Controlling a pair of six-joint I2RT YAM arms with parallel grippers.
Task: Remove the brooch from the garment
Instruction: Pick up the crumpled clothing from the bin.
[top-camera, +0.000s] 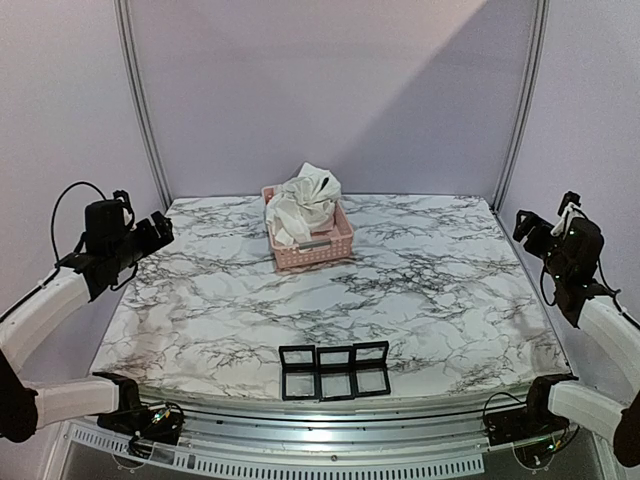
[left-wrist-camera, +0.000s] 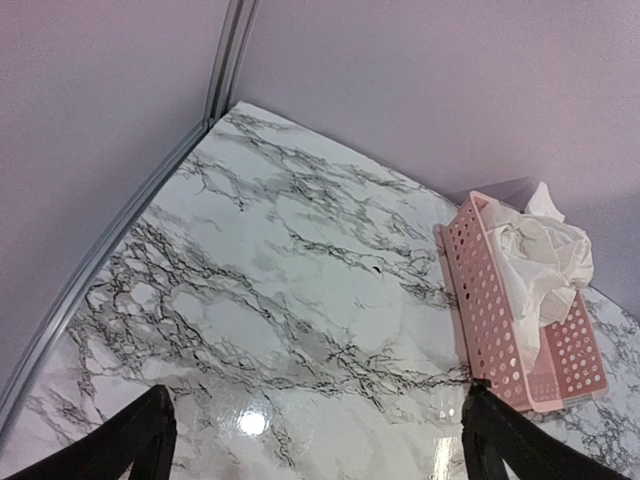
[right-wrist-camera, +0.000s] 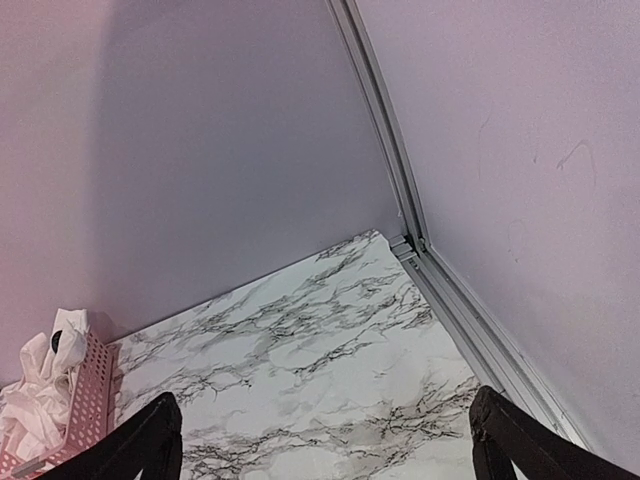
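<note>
So, the white garment (top-camera: 303, 203) is bunched up inside the pink basket (top-camera: 318, 251). Left gripper (top-camera: 160, 230) sits well off to the basket's left, right gripper (top-camera: 525, 225) well off to its right, both spread wide, holding nothing.

White garment (top-camera: 303, 203). Pink basket (top-camera: 318, 247), regular grid of punched holes on its sides. Table (top-camera: 420, 290) white marble print with grey-black veining, glossy. Black frames (top-camera: 335, 371) at the table's near edge. Pale lilac walls (top-camera: 330, 90), silver-grey posts (top-camera: 140, 100). Black left gripper (top-camera: 158, 230) and right gripper (top-camera: 528, 228). White arms (top-camera: 45, 305) with black joints.
</note>
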